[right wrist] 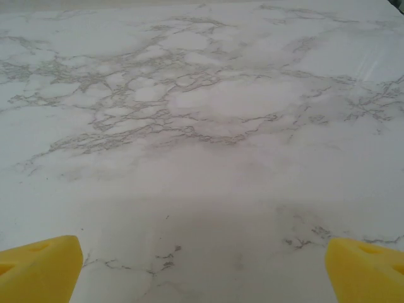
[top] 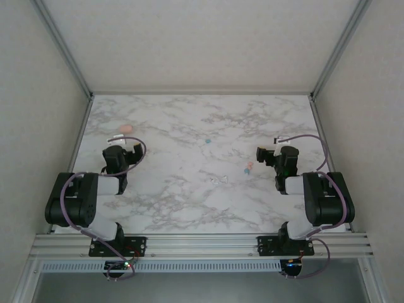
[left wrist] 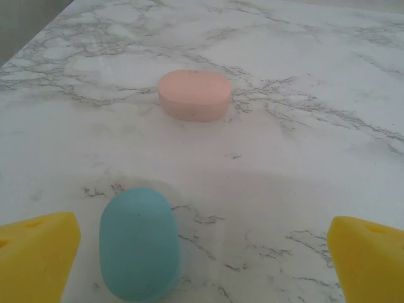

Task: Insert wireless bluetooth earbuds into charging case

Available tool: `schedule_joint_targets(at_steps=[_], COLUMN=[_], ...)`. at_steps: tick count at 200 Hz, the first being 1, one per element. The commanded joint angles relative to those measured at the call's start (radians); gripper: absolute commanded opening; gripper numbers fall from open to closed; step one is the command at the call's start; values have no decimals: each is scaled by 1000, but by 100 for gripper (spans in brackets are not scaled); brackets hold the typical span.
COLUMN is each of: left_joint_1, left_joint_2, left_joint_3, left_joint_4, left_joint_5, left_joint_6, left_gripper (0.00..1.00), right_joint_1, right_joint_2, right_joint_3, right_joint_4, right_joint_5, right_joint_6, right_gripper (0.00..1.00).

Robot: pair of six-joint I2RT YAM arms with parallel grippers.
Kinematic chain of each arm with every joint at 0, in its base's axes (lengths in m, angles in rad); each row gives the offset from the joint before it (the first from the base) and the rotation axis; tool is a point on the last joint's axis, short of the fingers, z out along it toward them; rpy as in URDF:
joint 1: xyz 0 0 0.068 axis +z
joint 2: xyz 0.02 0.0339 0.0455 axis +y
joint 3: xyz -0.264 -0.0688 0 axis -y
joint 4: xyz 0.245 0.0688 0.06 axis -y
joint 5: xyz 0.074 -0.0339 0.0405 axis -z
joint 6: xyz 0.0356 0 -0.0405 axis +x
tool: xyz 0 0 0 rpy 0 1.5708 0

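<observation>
Earbuds [top: 249,168] lie loose on the marble table [top: 189,208]. A pink and teal pair is just beside my right gripper [top: 261,153], one teal bud [top: 206,141] lies near the middle, and small white ones [top: 218,180] lie closer to the arm bases. Both my grippers stand wide open and hold nothing. Between the yellow fingers [left wrist: 35,252] of my left gripper [left wrist: 202,265] lies a teal case [left wrist: 139,243], near one finger but apart from it. A pink case [left wrist: 194,95] rests farther ahead.
</observation>
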Motion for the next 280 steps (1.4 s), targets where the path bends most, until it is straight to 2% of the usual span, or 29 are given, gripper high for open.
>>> schedule_joint_targets(at_steps=[1, 169, 217, 231, 258, 280], left_joint_1=[-1, 0, 0, 2, 16, 21], left_joint_2=[-1, -1, -59, -122, -235, -292], left_joint_3=[20, 20, 16, 28, 76, 151], left_joint_4=[18, 18, -23, -102, -311, -496], left_joint_5=[18, 24, 18, -1, -13, 14], left_joint_6=[-4, -3, -8, -21, -96, -136], left_gripper=[100, 100, 99, 98, 97, 94], right_joint_1=[-4, -4, 0, -1, -1, 0], right_joint_2=[-2, -4, -41, -92, -185, -240], right_joint_3=[21, 17, 30, 42, 164, 238], right_joint_4=[9, 12, -36, -111, -415, -595], right_joint_5=[-3, -7, -18, -17, -8, -70], right_joint_6=[1, 1, -9, -5, 44, 78], right_gripper=[99, 99, 99, 99, 99, 99])
